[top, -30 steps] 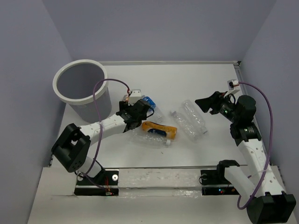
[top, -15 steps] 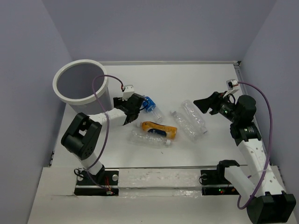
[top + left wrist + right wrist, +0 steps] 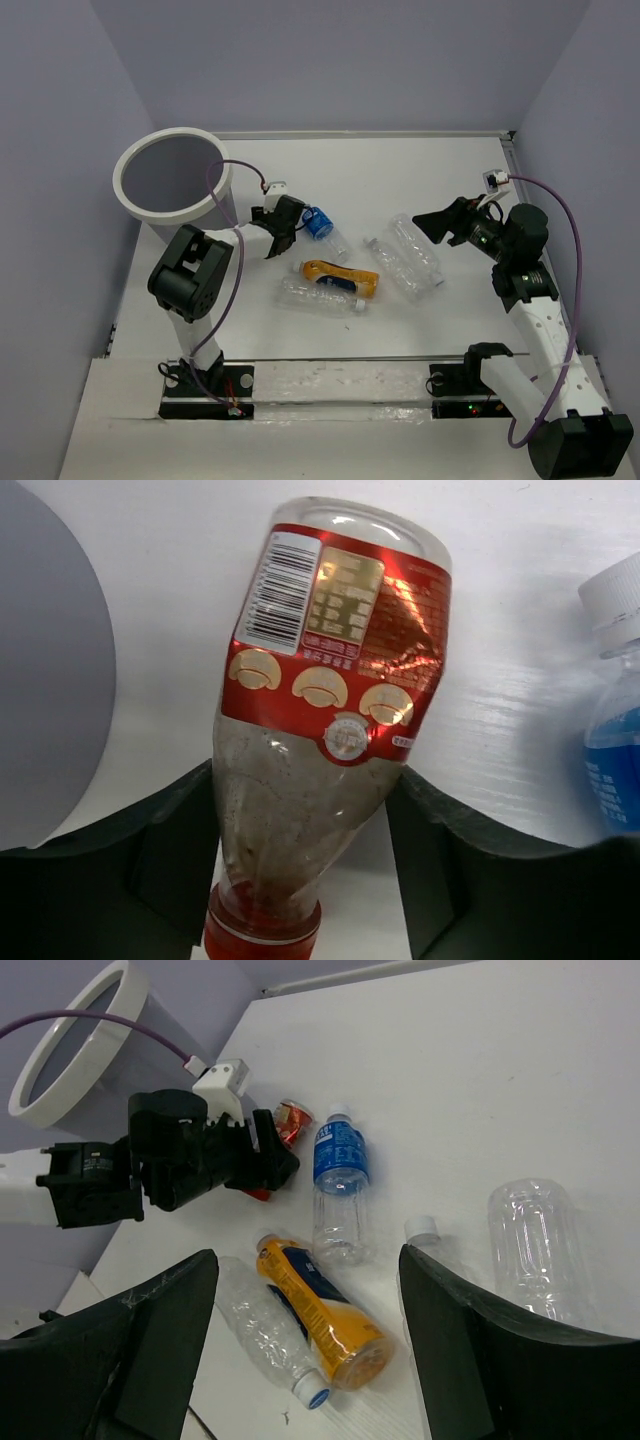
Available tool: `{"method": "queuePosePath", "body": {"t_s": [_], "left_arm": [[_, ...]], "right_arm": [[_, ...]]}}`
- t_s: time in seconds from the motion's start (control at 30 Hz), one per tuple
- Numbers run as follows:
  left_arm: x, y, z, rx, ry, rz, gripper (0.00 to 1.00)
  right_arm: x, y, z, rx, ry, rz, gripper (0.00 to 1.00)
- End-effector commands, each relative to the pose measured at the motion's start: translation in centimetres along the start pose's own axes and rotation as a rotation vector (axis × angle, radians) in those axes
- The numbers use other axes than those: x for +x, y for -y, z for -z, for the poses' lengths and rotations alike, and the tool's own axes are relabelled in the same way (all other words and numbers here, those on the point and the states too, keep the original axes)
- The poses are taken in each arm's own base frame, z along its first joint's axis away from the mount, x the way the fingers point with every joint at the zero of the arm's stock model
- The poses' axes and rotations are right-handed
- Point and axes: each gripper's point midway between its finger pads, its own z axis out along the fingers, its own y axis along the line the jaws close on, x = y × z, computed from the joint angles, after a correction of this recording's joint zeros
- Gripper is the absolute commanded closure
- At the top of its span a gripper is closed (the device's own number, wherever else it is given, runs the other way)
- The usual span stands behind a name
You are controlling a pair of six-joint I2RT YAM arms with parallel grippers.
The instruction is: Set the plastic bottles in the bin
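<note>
Bin [image 3: 122, 180]: round, light-grey, with a thick white rim; it stands upright on the white counter [image 3: 400, 170].
Red-label bottle [image 3: 320, 680]: see-through and grubby inside, with a red cap and a red label bearing a barcode; it lies just beside the bin's wall.
Left pincer [image 3: 302, 780]: its dark fingers [image 3: 170, 860] press on both sides of the red-label bottle's shoulder, pinching it just above the cap.
Blue-label bottle [image 3: 340, 1185]: clear, white cap; it lies just past the red-label bottle, on the side away from the bin.
Orange bottle [image 3: 342, 277]: dark blue label; it lies on its side, farther from the bin.
Ribbed clear bottle [image 3: 318, 297]: lies just beside the orange bottle.
Two clear bottles [image 3: 412, 252]: lie side by side, well apart from the bin.
Right pincer [image 3: 305, 1255]: spread wide and holding nothing, above the counter, farther from the bin than every bottle.
</note>
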Motion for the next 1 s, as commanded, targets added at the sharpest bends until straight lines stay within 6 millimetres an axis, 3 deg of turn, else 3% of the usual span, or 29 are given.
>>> {"method": "queuePosePath", "body": {"t_s": [0.0, 0.03, 0.07, 0.13, 0.23, 0.43, 0.47, 0.53, 0.57, 0.63, 0.67, 0.7, 0.77, 0.87, 0.9, 0.97], "left_arm": [[-2.0, 0.7, 0.3, 0.026, 0.05, 0.045, 0.47], [-2.1, 0.7, 0.5, 0.029, 0.055, 0.05, 0.47], [-2.3, 0.5, 0.8, 0.031, 0.064, 0.065, 0.55], [-3.6, 0.4, 2.0, 0.049, 0.1, 0.091, 0.61], [-4.8, 0.5, 3.8, 0.067, 0.14, 0.111, 0.62], [-11.1, 1.4, 11.8, 0.21, 0.292, 0.192, 0.66], [-12.7, 1.8, 14.4, 0.283, 0.33, 0.214, 0.68], [-14.9, 1.9, 17.7, 0.364, 0.386, 0.249, 0.69], [-16.8, 0.8, 20.4, 0.409, 0.444, 0.296, 0.69], [-18.8, -0.9, 22.9, 0.426, 0.511, 0.339, 0.69], [-20.6, -3.0, 24.9, 0.401, 0.576, 0.375, 0.69], [-21.3, -4.2, 25.6, 0.379, 0.603, 0.392, 0.69], [-23.3, -7.0, 26.6, 0.35, 0.652, 0.43, 0.69], [-24.9, -9.7, 26.9, 0.32, 0.686, 0.461, 0.69], [-25.8, -11.7, 26.8, 0.277, 0.705, 0.489, 0.69], [-26.2, -12.9, 26.6, 0.255, 0.69, 0.487, 0.69]], "right_arm": [[-1.0, -1.3, 0.0, -0.055, 0.035, 0.04, 0.22], [-1.0, -1.4, 0.1, -0.056, 0.038, 0.042, 0.23], [-1.0, -1.4, 0.1, -0.056, 0.038, 0.042, 0.23], [-1.1, -1.4, 0.1, -0.056, 0.041, 0.044, 0.23], [-1.0, -1.4, 0.1, -0.056, 0.041, 0.042, 0.23], [-0.7, -1.3, -0.1, -0.058, 0.032, 0.04, 0.23], [-0.7, -1.2, -0.2, -0.056, 0.03, 0.038, 0.24], [-0.6, -1.2, -0.3, -0.057, 0.027, 0.036, 0.24], [-0.5, -1.1, -0.4, -0.057, 0.024, 0.036, 0.25], [-0.5, -1.0, -0.4, -0.058, 0.019, 0.035, 0.25], [-0.5, -1.1, -0.5, -0.059, 0.017, 0.034, 0.25], [-0.5, -1.1, -0.5, -0.06, 0.017, 0.034, 0.25], [-0.5, -1.1, -0.5, -0.062, 0.017, 0.035, 0.25], [-0.3, -1.3, -0.5, -0.067, 0.013, 0.036, 0.25], [-0.3, -1.2, -0.6, -0.066, 0.012, 0.037, 0.25], [-0.2, -1.1, -0.7, -0.064, 0.008, 0.036, 0.26]]}}
